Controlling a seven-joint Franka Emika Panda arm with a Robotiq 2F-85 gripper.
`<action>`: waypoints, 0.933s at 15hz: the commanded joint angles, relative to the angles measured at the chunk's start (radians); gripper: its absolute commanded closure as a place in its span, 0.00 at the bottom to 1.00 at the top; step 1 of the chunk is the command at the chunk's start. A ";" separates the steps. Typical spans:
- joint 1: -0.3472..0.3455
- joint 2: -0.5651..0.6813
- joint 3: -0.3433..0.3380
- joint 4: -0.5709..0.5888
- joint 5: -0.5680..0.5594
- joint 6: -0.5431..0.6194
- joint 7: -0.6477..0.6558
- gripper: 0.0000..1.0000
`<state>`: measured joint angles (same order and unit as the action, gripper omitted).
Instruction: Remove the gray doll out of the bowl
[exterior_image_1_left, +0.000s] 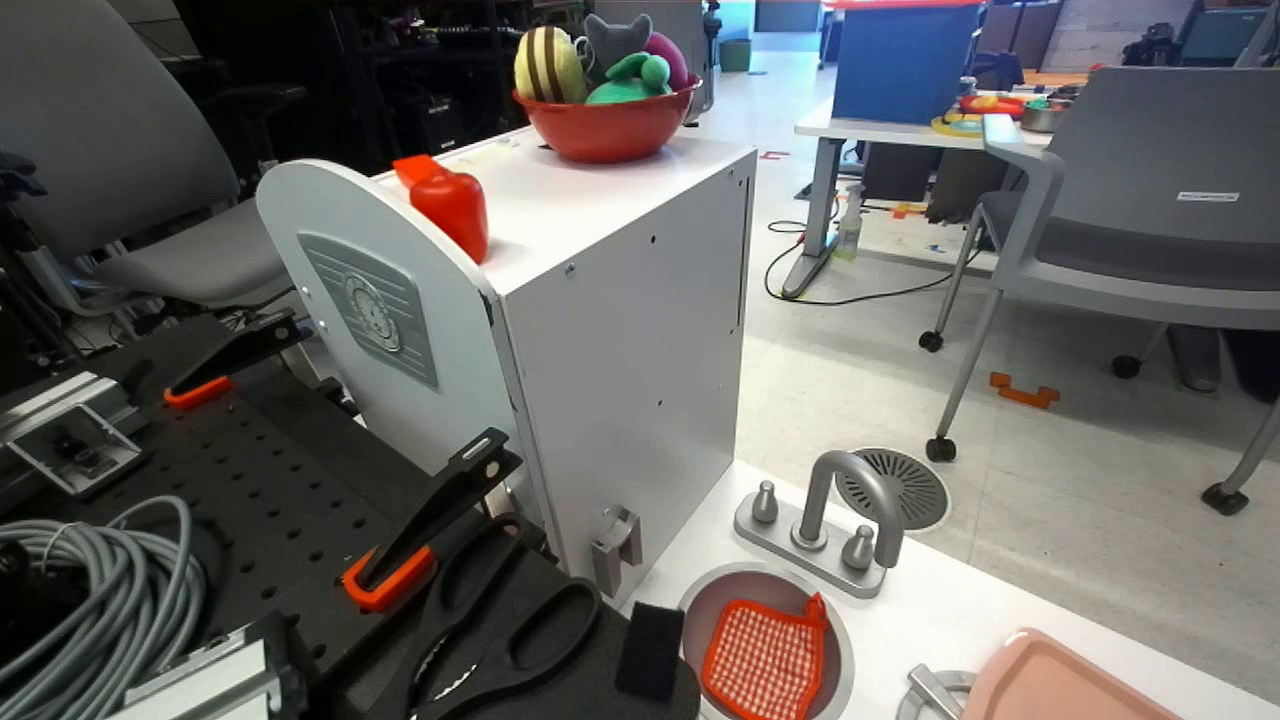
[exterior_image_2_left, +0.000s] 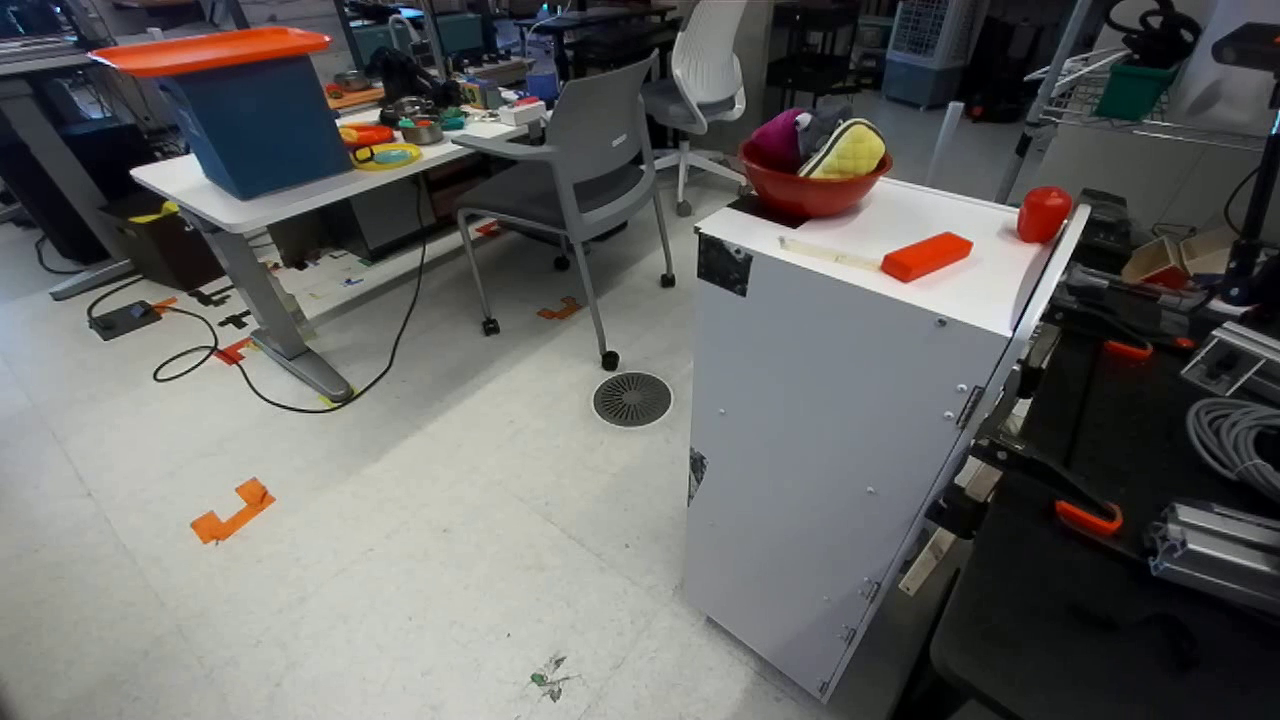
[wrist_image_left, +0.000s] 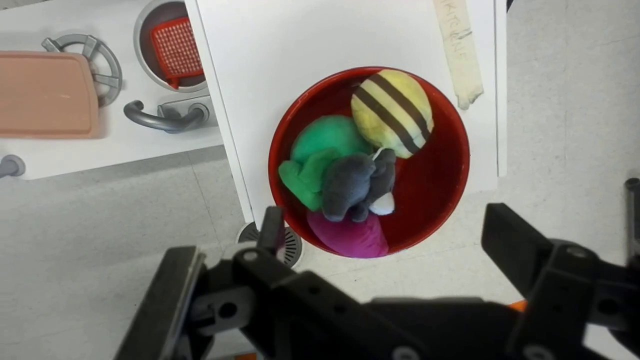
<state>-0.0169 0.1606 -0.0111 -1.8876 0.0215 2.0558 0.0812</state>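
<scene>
Looking down in the wrist view at a small, lumpy, dark-gray plush doll (wrist_image_left: 348, 182), lying well inside a round, shallow, glossy red bowl (wrist_image_left: 425, 192), off to one side rather than at the centre. Finding the doll apparently touching a rounded green plush toy (wrist_image_left: 327, 137), partly overlapping a rounded magenta plush toy (wrist_image_left: 352, 237), and lying close to a rounded yellow plush toy with dark stripes (wrist_image_left: 392, 112), with contact on that side hard to tell. Holding the jaws spread wide above, gripping nothing and showing in neither exterior view. Probably facing the descent next, with the removal not yet done. Risking, in that crowding, a mixed pinch of green or magenta plush along with the doll, from lowering so wide a spread among close neighbours. Possibly snagging a thin pale loop (wrist_image_left: 378, 152) between doll and striped toy, and so dragging the wrong toy out. Perhaps catching only a soft end, from closing off-centre, and dropping the doll during the lift. Perhaps also bumping the bowl, from coming down askew, and sliding or tipping it, standing near an edge of a flat white surface (exterior_image_1_left: 580, 200) in both exterior views.
</scene>
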 joint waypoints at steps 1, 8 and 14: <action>0.003 0.056 -0.008 0.052 -0.009 0.012 0.025 0.00; 0.031 0.163 -0.015 0.121 -0.053 -0.002 0.127 0.00; 0.046 0.189 -0.009 0.131 -0.024 -0.008 0.225 0.00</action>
<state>0.0137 0.3332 -0.0156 -1.7813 -0.0163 2.0632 0.2658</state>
